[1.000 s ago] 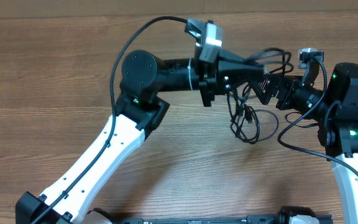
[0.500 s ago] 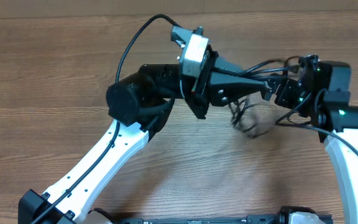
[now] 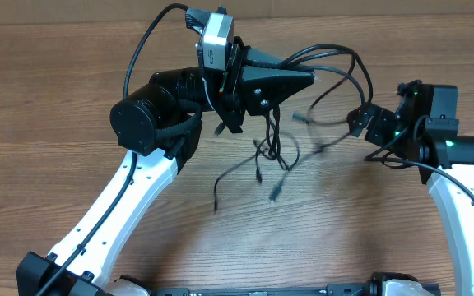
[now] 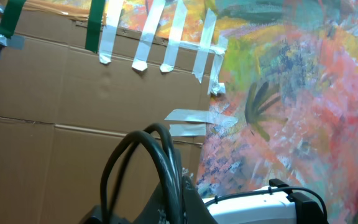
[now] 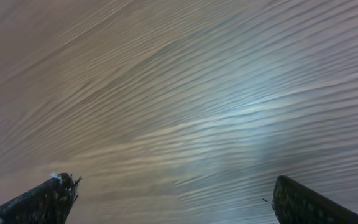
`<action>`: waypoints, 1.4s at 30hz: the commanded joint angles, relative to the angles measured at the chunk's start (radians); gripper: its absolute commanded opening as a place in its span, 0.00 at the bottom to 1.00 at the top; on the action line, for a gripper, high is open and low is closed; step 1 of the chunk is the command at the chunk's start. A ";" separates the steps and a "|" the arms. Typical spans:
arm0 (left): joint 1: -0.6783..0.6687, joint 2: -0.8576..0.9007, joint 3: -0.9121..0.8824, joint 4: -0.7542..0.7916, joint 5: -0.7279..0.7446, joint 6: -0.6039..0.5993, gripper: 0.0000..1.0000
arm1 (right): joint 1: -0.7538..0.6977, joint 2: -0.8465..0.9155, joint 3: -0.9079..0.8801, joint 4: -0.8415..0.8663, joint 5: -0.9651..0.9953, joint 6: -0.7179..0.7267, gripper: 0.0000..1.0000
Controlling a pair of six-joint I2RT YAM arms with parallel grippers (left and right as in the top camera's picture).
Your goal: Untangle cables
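Nearest the robot's base, loose plug ends of the cables [image 3: 271, 140] are dangling over the wooden table [image 3: 56, 99], one tail trailing toward seven o'clock. The cords are showing as thin, black, rubbery and limp, and are snarling together mid-bundle. At three o'clock from that snarl, the right gripper [image 3: 359, 122] is standing fully spread with nothing between its fingers [image 5: 42, 202]; only streaked woodgrain is showing beneath. Farther back, at twelve o'clock, the left gripper [image 3: 307, 78] is clamping the bundle's upper strands, with wide loops arching toward one o'clock. Judgement: the right gripper should be taking a single free strand beside the snarl and drawing it outward slowly, so the knot is not tightening.
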 commanded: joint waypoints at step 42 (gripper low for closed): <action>-0.118 -0.022 0.014 -0.525 -0.743 -0.018 0.04 | -0.002 -0.006 0.012 -0.044 -0.829 -0.217 1.00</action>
